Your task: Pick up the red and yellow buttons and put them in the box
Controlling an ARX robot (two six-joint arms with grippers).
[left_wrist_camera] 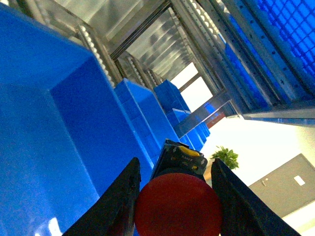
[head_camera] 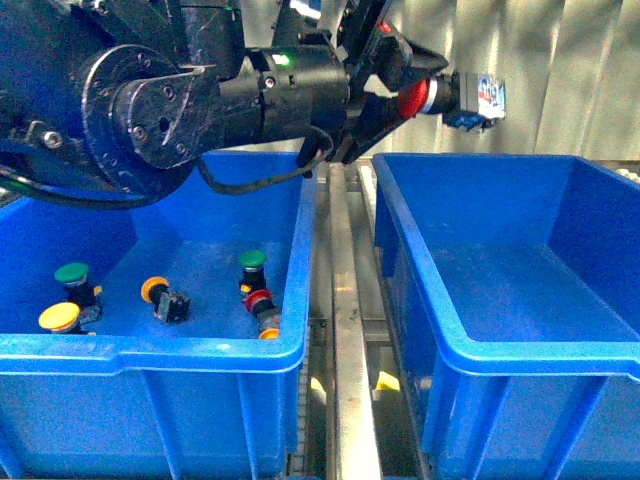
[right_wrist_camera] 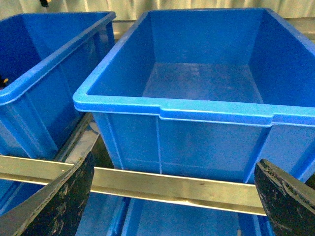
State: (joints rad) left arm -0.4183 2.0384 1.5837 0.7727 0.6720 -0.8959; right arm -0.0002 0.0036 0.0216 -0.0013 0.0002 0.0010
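Observation:
My left gripper (head_camera: 405, 85) is shut on a red button (head_camera: 425, 97), held sideways high above the left rim of the empty right blue box (head_camera: 530, 355). In the left wrist view the red cap (left_wrist_camera: 178, 206) fills the space between the black fingers (left_wrist_camera: 123, 196). The left blue bin (head_camera: 150, 350) holds a red button (head_camera: 260, 300), two yellow buttons (head_camera: 58, 317) (head_camera: 155, 290) and a yellow cap (head_camera: 270, 333) at its front wall. My right gripper (right_wrist_camera: 170, 196) is open and empty, facing the box's near rim (right_wrist_camera: 172, 105); it is out of the front view.
Two green buttons (head_camera: 72, 275) (head_camera: 252, 262) also lie in the left bin. A metal rail (head_camera: 345, 330) runs between the bins, and another (right_wrist_camera: 172, 184) crosses under the box. More blue bins (left_wrist_camera: 147, 113) line the rack beyond.

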